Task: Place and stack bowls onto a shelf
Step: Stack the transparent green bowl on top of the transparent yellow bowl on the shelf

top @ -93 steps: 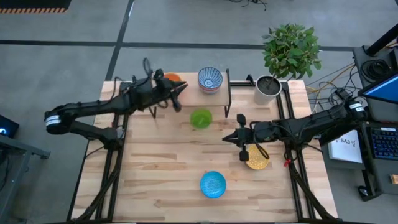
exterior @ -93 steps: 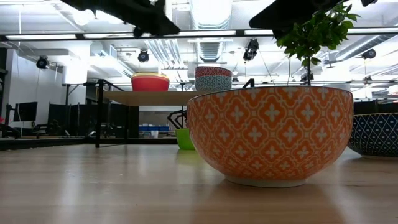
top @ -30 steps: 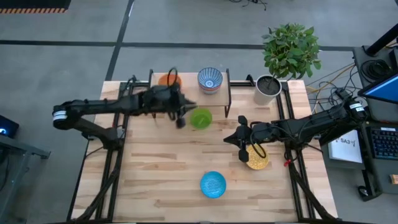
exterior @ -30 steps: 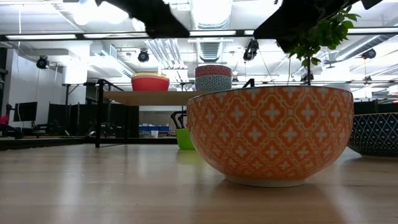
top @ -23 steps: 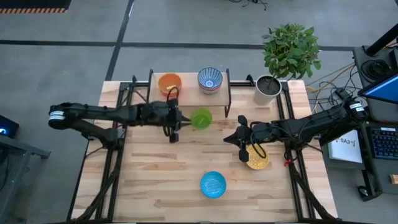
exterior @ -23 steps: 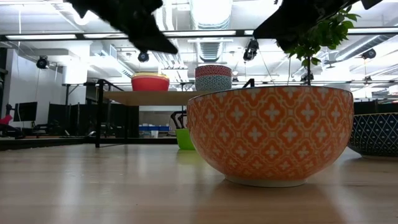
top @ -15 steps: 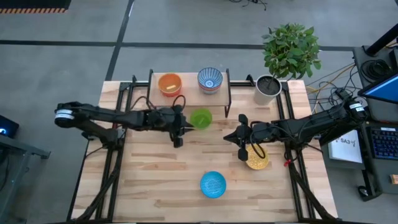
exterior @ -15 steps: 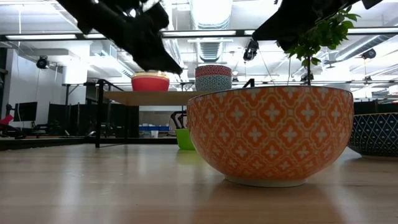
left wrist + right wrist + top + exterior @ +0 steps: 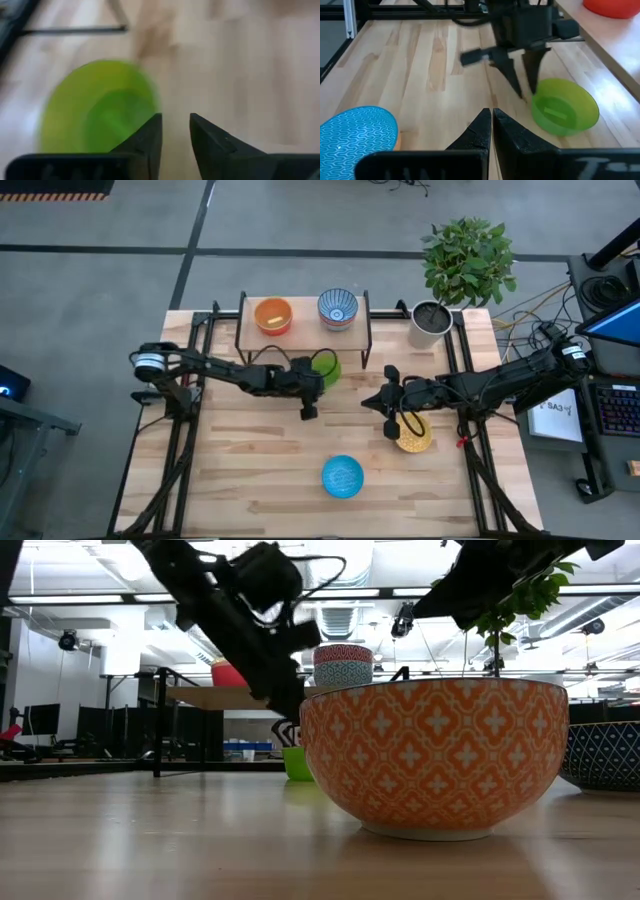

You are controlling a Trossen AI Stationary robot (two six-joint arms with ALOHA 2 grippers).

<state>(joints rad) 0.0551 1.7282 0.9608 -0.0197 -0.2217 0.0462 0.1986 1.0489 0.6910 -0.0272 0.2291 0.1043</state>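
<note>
In front of the shelf (image 9: 304,330): my left gripper (image 9: 316,376) hangs low at the near rim of the green bowl (image 9: 326,364), fingers (image 9: 148,138) parted by a narrow gap, nothing between them.
Green bowl: upright on the table (image 9: 250,470), just before the shelf.
On the shelf: an orange bowl (image 9: 272,313) and a blue-white patterned bowl (image 9: 338,307), side by side.
My right gripper (image 9: 388,402): pinched closed and empty, waiting above the gold bowl (image 9: 414,434).
Near edge: a light blue bowl (image 9: 343,476).
</note>
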